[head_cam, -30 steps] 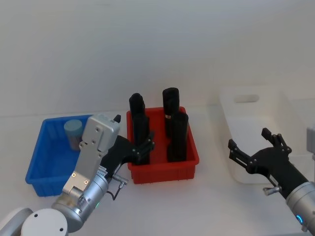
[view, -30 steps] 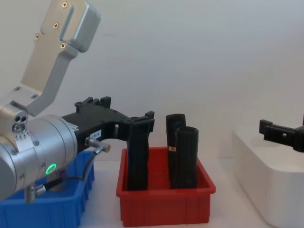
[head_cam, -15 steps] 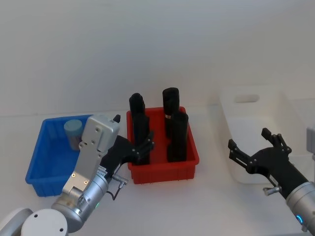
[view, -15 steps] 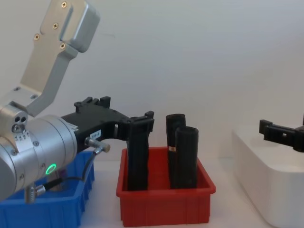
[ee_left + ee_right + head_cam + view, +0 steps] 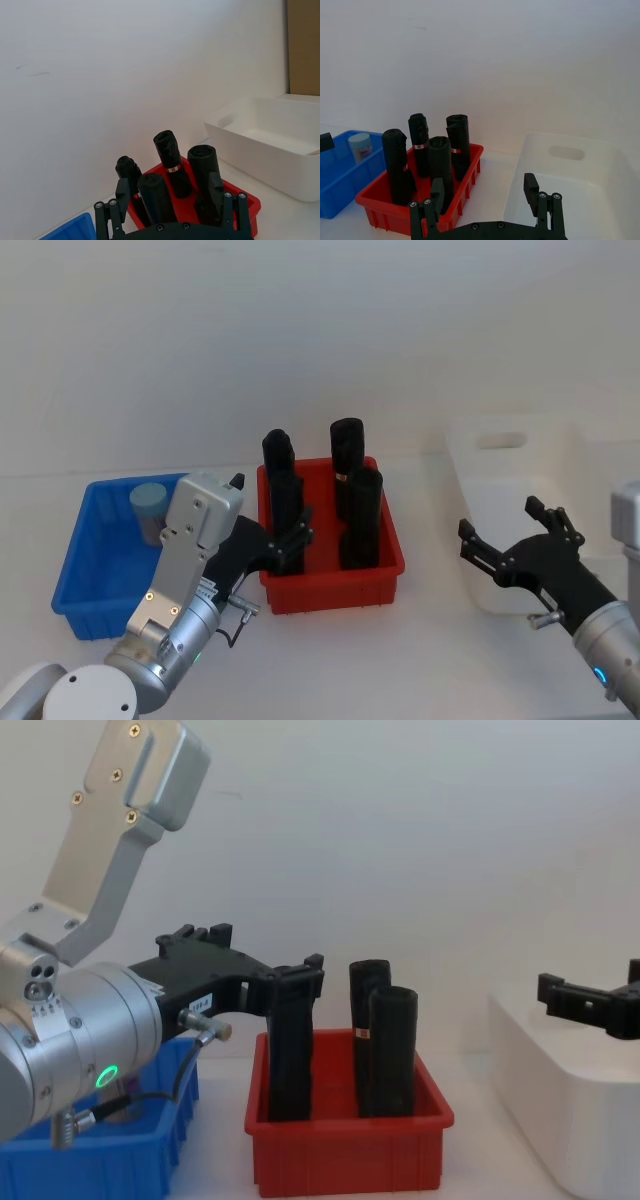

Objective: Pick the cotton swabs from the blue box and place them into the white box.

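One jar of cotton swabs (image 5: 150,510) with a pale blue lid stands upright at the back of the blue box (image 5: 95,585); the right wrist view shows the jar (image 5: 360,145) too. My left gripper (image 5: 272,515) hovers open between the blue box and the red bin, level with the tops of the black cylinders and to the right of the jar. The white box (image 5: 520,490) sits at the right. My right gripper (image 5: 500,520) hangs open by its near left corner, holding nothing. Both wrist views show my fingers spread wide.
A red bin (image 5: 330,590) with several tall black cylinders (image 5: 360,520) stands between the blue and white boxes. In the chest view my left forearm (image 5: 70,1030) looms large in front of the blue box (image 5: 110,1160). A white wall lies behind.
My right gripper has drifted slightly left toward the red bin. The left arm and the jar have not moved.
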`<move>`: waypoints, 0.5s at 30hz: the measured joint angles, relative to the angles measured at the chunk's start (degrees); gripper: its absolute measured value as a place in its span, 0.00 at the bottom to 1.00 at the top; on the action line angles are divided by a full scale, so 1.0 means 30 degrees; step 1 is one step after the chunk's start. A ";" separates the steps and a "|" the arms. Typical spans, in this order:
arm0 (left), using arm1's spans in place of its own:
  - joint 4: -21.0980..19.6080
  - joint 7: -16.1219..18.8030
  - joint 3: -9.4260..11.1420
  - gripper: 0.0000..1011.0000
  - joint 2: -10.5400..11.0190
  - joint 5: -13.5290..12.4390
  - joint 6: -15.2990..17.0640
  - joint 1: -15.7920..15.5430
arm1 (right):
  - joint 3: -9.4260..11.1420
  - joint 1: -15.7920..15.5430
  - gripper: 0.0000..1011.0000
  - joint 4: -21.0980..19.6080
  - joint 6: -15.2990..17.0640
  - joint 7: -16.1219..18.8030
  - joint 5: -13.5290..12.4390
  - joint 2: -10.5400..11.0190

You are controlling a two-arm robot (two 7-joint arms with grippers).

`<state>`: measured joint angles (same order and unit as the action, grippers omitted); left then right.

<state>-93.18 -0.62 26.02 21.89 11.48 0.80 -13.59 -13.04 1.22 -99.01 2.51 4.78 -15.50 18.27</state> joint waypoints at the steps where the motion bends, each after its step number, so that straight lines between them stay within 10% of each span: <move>1: 0.0001 -0.0001 0.0000 0.99 -0.0001 0.0001 0.0001 0.0000 | -0.0008 0.0100 0.99 0.0105 0.0022 0.0064 0.0045 -0.0045; 15: 0.0001 -0.0004 0.0001 0.99 -0.0001 0.0001 0.0002 0.0000 | -0.0317 0.3075 0.99 0.3904 -0.0068 0.2263 0.1374 -0.1306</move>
<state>-93.17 -0.63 26.02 21.89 11.49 0.80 -13.59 -13.99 10.44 -87.30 2.30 11.57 -11.37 14.36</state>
